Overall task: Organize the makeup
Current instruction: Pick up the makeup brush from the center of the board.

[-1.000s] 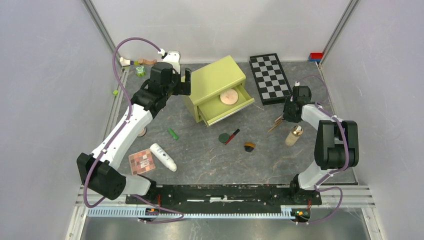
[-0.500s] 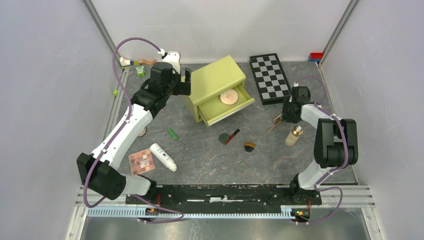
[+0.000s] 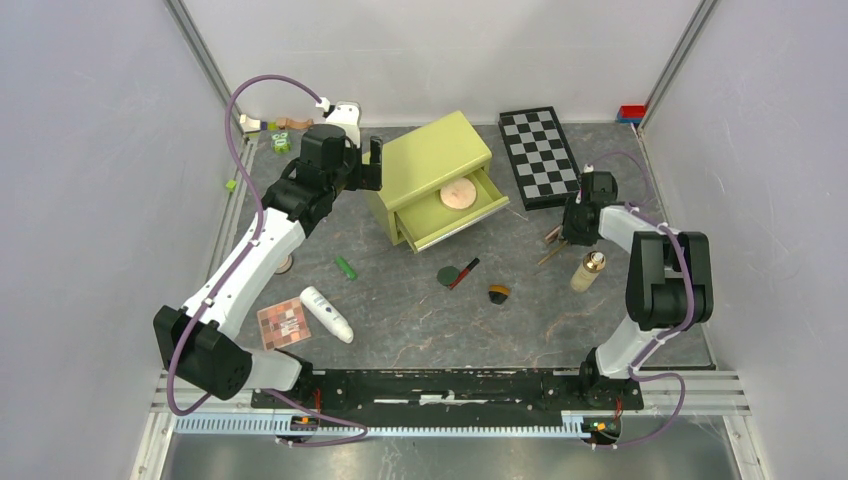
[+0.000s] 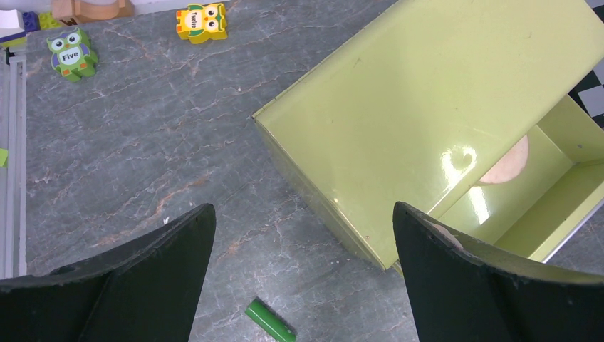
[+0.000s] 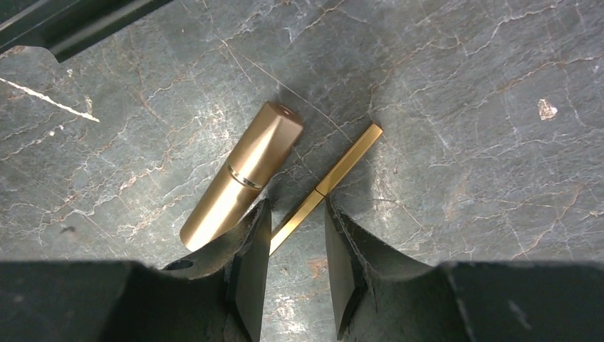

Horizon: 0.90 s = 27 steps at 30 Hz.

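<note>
Overhead overview; two close, downward wrist views

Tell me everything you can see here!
cabinet: one, yellow-green, back middle, drawer open
round compact: one, peach, inside drawer
checkerboard: one, black-and-white, back right
eyeshadow palette: one, pink-brown, front left
tube: one, white, beside palette
green stick: one, green, before cabinet
disc: one, dark green, middle
red stick: one, red, beside disc
small piece: one, dark-and-orange, right of disc
bottle: one, beige, gold-capped, right
lipstick tube: one, gold, near bottle
thin stick: one, gold, beside lipstick tube
owl blocks: two, green and yellow, back left
bricks: count unclear, red and blue, back right corner
left gripper: one, black, open, near cabinet
right gripper: one, black, open, straddling thin stick
</note>
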{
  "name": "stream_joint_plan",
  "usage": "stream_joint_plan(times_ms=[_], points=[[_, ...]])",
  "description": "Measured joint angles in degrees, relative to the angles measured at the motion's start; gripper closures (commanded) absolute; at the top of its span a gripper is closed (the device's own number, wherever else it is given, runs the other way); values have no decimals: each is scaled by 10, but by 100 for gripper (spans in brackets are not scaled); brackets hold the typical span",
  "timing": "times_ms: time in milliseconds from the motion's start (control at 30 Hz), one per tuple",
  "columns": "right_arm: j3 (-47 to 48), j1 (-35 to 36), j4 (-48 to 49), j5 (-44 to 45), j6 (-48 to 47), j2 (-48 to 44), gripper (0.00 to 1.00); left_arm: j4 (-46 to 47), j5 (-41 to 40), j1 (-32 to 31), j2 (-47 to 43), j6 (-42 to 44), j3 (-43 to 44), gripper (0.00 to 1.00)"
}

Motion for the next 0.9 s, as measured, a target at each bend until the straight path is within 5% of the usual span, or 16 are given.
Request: stream_joint_plan(times_ms=[267,633,900], points=[[9,4,-8,21,-7,8,85,0,0,0,0,0,0,0],[9,5,13,16,14,-6,96,0,0,0,0,0,0,0],[-5,7,46,51,46,-112,98,0,0,0,0,0,0,0]])
